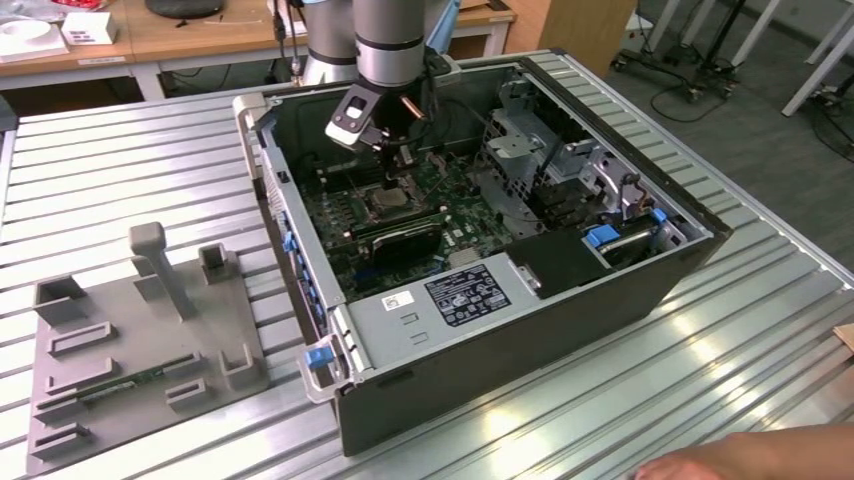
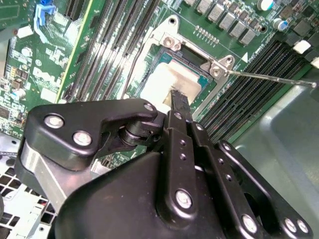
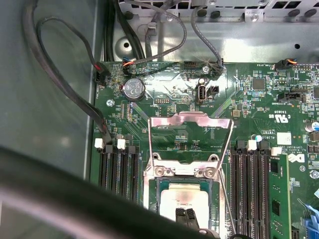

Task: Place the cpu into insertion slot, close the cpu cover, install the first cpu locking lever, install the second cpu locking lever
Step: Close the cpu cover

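**Exterior view.** The arm [image 1: 390,40] reaches down into an open black steel computer case [image 1: 667,270] lying on a ribbed aluminium table [image 1: 134,160]. The gripper [image 1: 391,180] hangs over the green motherboard [image 1: 461,205] in the far half of the case. A grey moulded fixture plate [image 1: 134,350] lies on the table at the exterior view's left. A person's hand [image 1: 747,462] shows at the near edge.

**First wrist view.** The cpu [image 3: 187,196], a flat square chip with a matt silvery-grey top, lies seated in the insertion slot [image 3: 185,180]. The cpu cover [image 3: 192,118], a thin bright metal frame with a cut-out middle, stands swung up from its hinge, not closed. Black memory slots [image 3: 117,169] flank the socket.

**Second wrist view.** The black, screw-fastened jaws are drawn together into one narrow tip, which meets the top face of the cpu. A thin wire locking lever [image 2: 269,78] stands free, clear of the socket.
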`<action>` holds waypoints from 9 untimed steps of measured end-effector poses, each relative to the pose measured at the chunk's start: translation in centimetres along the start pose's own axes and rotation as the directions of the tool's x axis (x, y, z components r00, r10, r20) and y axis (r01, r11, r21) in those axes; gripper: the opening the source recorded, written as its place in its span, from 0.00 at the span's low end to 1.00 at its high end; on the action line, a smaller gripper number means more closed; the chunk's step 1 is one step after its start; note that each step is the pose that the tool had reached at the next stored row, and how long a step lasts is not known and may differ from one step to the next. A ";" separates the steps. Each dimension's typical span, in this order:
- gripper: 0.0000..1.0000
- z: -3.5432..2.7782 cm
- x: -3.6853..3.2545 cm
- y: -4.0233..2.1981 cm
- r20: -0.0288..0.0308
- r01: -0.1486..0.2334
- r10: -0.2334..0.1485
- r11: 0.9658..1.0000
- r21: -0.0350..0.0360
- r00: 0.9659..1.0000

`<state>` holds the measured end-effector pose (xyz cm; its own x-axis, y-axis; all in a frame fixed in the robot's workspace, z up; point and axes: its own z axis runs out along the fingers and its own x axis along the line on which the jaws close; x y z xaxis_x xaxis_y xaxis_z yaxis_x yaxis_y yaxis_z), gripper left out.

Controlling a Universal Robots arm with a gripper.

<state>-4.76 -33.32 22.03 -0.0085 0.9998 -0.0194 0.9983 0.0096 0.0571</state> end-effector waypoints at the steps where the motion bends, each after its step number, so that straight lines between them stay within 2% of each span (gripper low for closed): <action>1: 0.10 0.00 0.00 -0.01 0.000 0.000 0.000 1.000 0.000 1.000; 9: 0.10 -0.31 -0.01 -0.01 0.000 0.000 0.000 1.000 0.000 1.000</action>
<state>-4.79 -33.32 22.34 -0.0085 0.9998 -0.0194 0.9983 0.0096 0.0571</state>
